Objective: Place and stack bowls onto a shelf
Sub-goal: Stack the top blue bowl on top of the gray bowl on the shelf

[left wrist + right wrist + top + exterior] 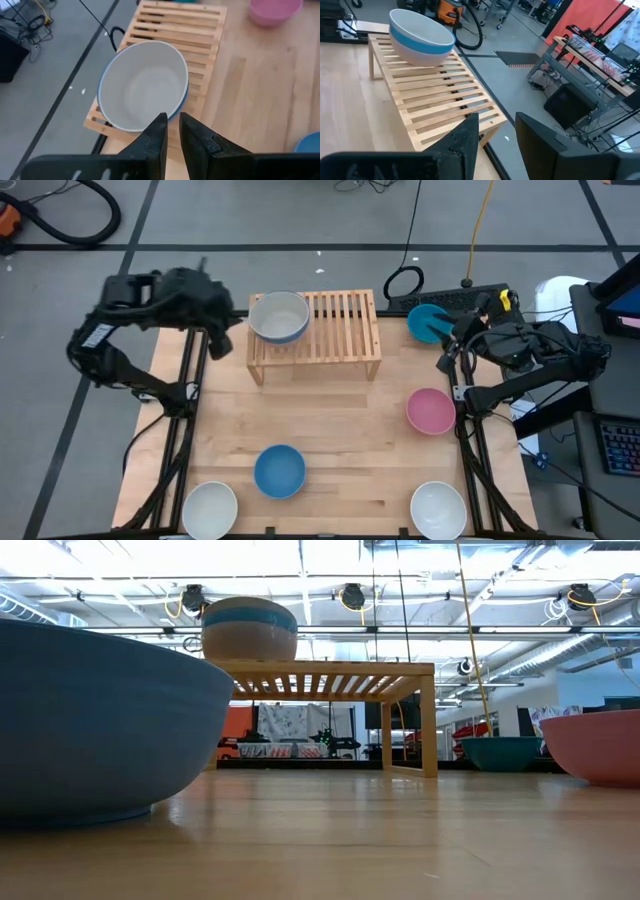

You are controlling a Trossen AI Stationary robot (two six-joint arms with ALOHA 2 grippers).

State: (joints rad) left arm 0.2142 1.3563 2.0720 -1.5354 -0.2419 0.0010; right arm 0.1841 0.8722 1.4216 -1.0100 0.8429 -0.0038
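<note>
Stack (279, 317) sits at shelf's (345, 330) left end, leaving room for a second. Left tool (171, 137) above it, nearly closed, empty. Right tool (497, 131) open, empty, over teal bowl (428, 323).

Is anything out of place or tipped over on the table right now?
Nothing looks spilled or damaged. The stacked bowls sit upright on the shelf, though they overhang its left end slightly. The teal bowl sits at the table's far right edge.

Left hand (222, 340) raised, fingers narrowly apart, empty; right hand (447, 352) raised, fingers apart, empty.
</note>
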